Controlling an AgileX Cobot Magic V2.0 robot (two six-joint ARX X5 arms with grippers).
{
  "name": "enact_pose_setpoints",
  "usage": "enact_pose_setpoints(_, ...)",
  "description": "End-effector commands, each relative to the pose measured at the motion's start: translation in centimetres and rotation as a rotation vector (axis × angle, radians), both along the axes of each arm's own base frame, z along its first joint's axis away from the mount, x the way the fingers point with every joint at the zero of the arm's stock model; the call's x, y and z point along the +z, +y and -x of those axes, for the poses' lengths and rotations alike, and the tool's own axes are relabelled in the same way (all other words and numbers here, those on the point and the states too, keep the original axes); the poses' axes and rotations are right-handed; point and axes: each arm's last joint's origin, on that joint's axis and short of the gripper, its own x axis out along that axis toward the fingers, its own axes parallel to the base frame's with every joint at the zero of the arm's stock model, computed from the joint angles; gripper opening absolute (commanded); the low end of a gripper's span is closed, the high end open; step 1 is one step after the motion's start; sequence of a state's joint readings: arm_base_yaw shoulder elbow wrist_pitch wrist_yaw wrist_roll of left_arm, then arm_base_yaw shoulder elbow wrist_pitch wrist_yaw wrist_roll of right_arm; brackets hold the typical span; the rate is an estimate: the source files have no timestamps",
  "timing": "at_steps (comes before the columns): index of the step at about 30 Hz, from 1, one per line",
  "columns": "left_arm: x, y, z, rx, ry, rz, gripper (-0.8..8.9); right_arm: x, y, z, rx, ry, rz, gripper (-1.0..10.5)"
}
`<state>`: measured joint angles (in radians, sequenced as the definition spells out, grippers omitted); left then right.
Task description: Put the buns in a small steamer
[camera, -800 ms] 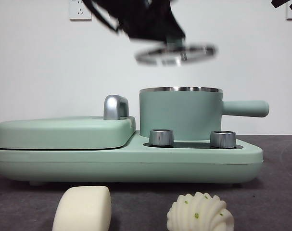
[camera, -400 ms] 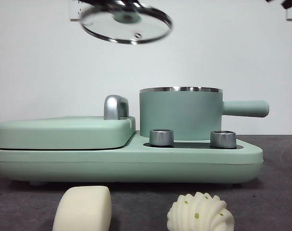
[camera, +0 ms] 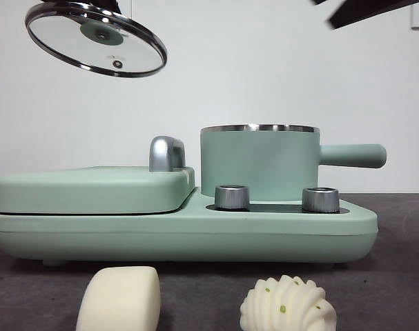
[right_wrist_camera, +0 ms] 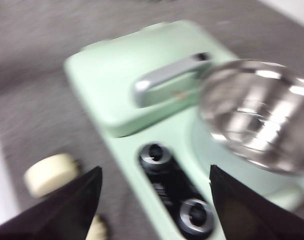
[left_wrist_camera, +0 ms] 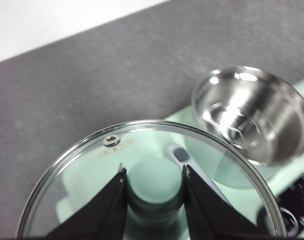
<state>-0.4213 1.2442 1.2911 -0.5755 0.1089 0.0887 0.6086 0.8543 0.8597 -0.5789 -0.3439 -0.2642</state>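
Observation:
The mint-green steamer (camera: pixel 259 162) stands open on the right of the appliance, and its steel inside shows in the left wrist view (left_wrist_camera: pixel 252 117). My left gripper (left_wrist_camera: pixel 153 172) is shut on the green knob (left_wrist_camera: pixel 154 182) of the glass lid (camera: pixel 95 38), which hangs tilted high at the upper left, away from the pot. The smooth cream bun (camera: pixel 119 298) and the ridged, green-flecked bun (camera: pixel 287 305) lie on the table in front of the appliance. My right gripper (right_wrist_camera: pixel 154 169) is open and empty, high above the appliance, with the smooth bun (right_wrist_camera: pixel 49 172) below it.
The flat griddle cover (camera: pixel 92 187) with its chrome handle (camera: pixel 166 153) fills the appliance's left half. Two steel knobs (camera: pixel 231 196) sit before the pot, whose side handle (camera: pixel 351 155) points right. A black arm tip (camera: pixel 364 10) shows at the top right.
The lid has moved up from over the pot and leftward, and is now tilted at the upper left. A black arm tip has come further into view at the top right.

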Motion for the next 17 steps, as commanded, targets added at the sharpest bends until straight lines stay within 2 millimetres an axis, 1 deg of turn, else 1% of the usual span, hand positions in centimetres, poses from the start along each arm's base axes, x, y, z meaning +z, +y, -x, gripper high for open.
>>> enact_pose_setpoints(1,1.3,0.3,-0.6,0.015,-0.090,0.034,0.09,-0.2,2.1,0.1,0.120,-0.031,0.046,3.4)
enact_pose_setpoints(3,1.5,0.6,-0.9,0.030,-0.113,0.042,0.09,-1.0,3.6,0.0,0.175,-0.009,0.077,3.4)
enact_pose_setpoints(8,1.4,1.0,-1.1,0.047,-0.103,0.043,0.09,-3.2,7.1,-0.3,0.283,0.050,0.133,3.5)
enact_pose_setpoints(12,1.4,1.0,-1.1,0.047,-0.102,0.045,0.09,-5.6,10.2,-0.3,0.365,0.101,0.190,3.7)
enact_pose_setpoints(17,1.4,1.0,-1.1,0.063,-0.079,0.071,0.08,-8.6,12.9,0.2,0.432,0.156,0.267,3.9)
